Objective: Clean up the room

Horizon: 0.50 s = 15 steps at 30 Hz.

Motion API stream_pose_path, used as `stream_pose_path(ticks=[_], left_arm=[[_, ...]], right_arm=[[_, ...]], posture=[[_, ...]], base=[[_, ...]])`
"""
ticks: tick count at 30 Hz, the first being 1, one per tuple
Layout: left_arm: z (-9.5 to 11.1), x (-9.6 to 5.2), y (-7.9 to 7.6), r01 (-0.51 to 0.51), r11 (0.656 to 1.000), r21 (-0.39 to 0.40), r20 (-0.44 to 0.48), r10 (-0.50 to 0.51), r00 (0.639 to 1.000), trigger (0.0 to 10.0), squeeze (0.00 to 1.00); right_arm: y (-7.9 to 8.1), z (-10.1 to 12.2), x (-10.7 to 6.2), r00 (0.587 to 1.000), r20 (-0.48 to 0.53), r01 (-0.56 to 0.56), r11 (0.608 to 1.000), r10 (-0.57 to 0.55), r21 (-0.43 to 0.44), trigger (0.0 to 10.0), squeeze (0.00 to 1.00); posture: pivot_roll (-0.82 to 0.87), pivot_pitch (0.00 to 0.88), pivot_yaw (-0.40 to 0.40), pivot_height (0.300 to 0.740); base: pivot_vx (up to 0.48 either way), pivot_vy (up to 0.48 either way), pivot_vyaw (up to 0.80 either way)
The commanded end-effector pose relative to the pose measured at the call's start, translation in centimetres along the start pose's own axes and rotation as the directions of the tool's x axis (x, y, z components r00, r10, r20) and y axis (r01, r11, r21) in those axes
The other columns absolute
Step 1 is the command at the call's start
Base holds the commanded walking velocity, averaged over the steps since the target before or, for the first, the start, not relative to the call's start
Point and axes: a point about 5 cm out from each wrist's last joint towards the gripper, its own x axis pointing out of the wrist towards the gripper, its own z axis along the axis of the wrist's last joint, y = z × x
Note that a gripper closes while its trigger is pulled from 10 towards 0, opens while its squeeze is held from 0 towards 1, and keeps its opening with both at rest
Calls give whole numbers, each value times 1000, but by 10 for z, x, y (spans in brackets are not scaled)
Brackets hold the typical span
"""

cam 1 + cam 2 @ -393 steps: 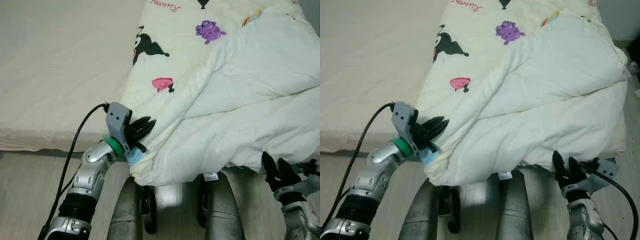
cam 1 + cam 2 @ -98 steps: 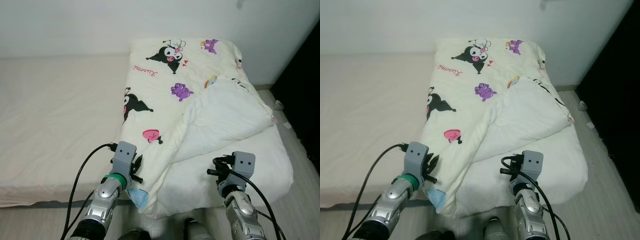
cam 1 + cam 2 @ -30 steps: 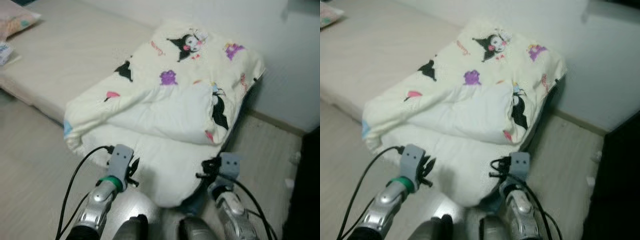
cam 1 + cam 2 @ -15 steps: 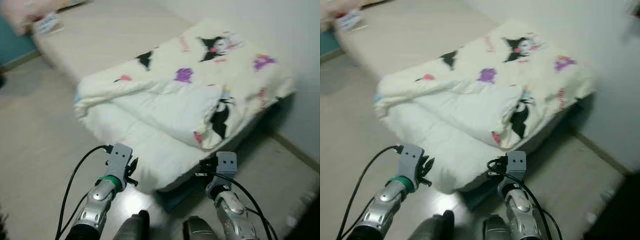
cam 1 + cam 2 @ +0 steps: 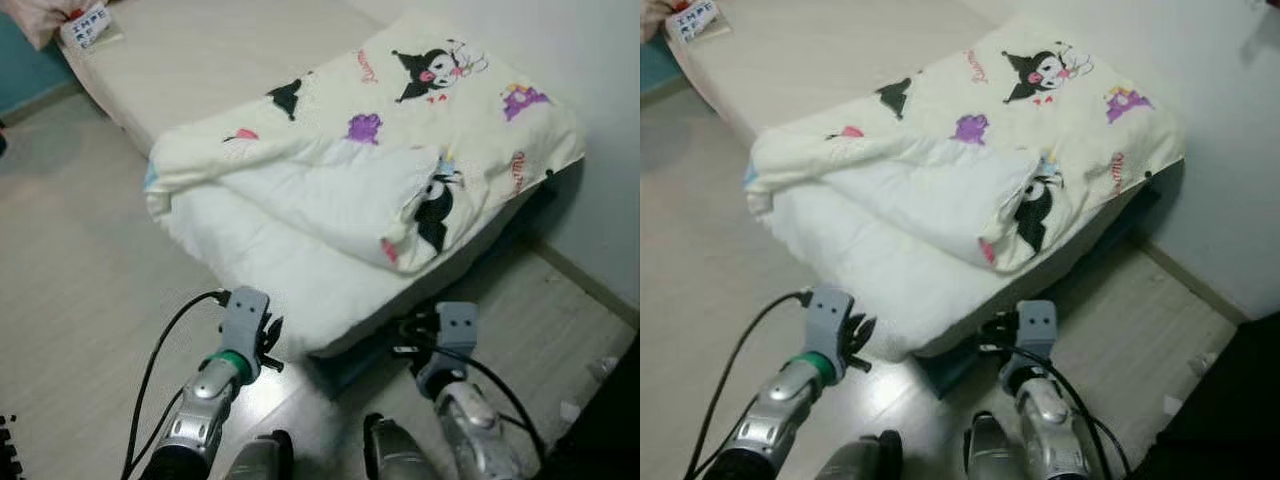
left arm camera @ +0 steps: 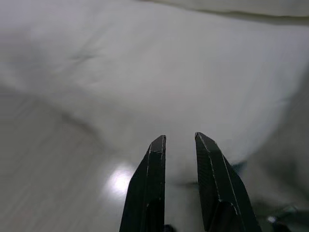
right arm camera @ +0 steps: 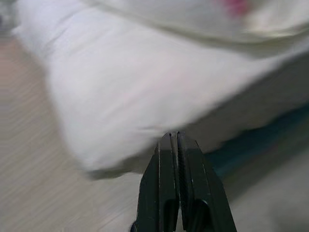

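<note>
Since a second ago the robot has backed off and turned, leaving the cream cartoon-print quilt (image 5: 380, 170) folded on the bed (image 5: 200, 60), left end effector (image 6: 179, 140) narrowly parted, right end effector (image 7: 174, 137) closed and empty—folding looks finished.

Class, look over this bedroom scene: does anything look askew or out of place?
Yes. The cartoon-print duvet lies bunched and folded back on itself, and its white underside sags over the mattress corner toward the floor instead of lying flat.
</note>
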Motion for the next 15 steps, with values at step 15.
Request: stream_pose_path(ticks=[15], left_arm=[[-10,-4,-4,-30,999,-37,-39,28,999,10000,0]], right_arm=[[-1,-11,-9,999,-40,-20,1000,20,-11,10000,0]], posture=[[-1,171,130,740]], base=[[0,0,675]])
